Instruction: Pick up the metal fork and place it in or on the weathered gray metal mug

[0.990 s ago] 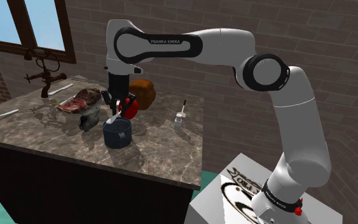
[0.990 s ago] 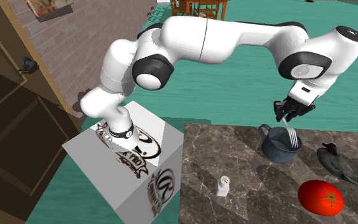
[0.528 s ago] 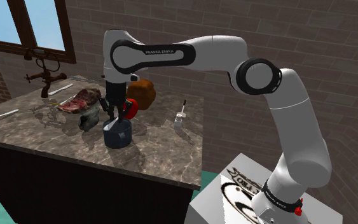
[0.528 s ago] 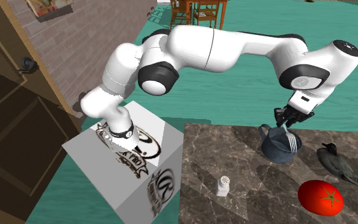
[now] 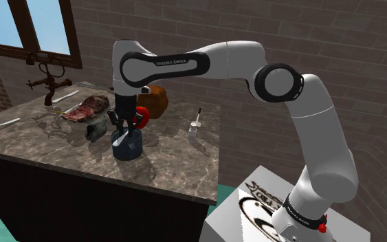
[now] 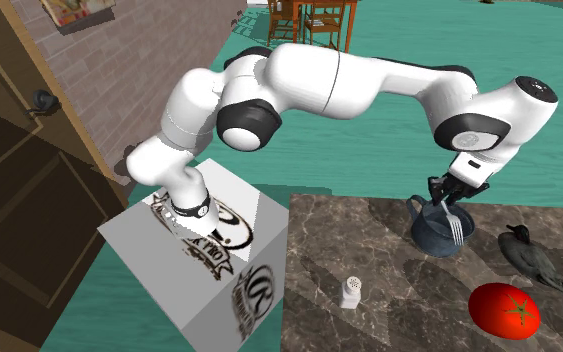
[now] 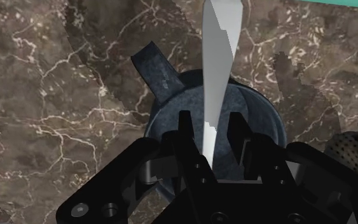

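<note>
My hand (image 7: 210, 137) hangs straight above the mug (image 7: 254, 111). The fingers are a little spread, with a slim gap on either side of the fork (image 7: 220, 57), so I am not pinching it. Its narrow part stands between them. Its long axis runs away from me, down across the mug's mouth toward the worktop (image 7: 56, 95). My next move, I judge, is straight up.
</note>
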Controlling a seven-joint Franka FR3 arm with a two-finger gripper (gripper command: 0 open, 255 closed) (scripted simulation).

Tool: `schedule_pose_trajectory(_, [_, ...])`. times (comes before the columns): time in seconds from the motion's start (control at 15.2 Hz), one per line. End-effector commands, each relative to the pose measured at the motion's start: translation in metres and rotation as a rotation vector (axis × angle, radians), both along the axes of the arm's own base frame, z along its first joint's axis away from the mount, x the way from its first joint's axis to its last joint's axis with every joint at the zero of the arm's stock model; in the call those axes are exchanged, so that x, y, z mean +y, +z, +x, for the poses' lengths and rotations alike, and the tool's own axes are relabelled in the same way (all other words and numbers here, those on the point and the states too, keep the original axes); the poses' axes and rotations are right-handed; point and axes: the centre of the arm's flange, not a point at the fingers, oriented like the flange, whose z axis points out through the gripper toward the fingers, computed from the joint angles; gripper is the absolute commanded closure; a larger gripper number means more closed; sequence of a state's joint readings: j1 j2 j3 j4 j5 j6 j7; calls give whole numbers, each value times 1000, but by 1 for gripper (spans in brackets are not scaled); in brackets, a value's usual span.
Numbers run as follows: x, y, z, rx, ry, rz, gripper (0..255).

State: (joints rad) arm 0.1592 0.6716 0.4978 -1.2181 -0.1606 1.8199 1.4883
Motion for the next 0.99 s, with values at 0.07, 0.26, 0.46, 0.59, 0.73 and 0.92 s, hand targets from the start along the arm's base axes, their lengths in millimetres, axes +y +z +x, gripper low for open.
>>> schedule_pose_trajectory(0.07, [0, -2, 0, 1, 0, -1, 255])
schedule_pose_trajectory(0.26, [0, -1, 0, 1, 0, -1, 0])
schedule_pose_trajectory(0.46, [0, -1, -1, 1, 0, -1, 0])
schedule_pose_trajectory(0.59, [-2, 11, 1, 1, 0, -1, 0])
schedule_pose_trajectory(0.73, [-5, 38, 3, 1, 0, -1, 0])
schedule_pose_trajectory(0.92, [-6, 48, 4, 1, 0, -1, 0])
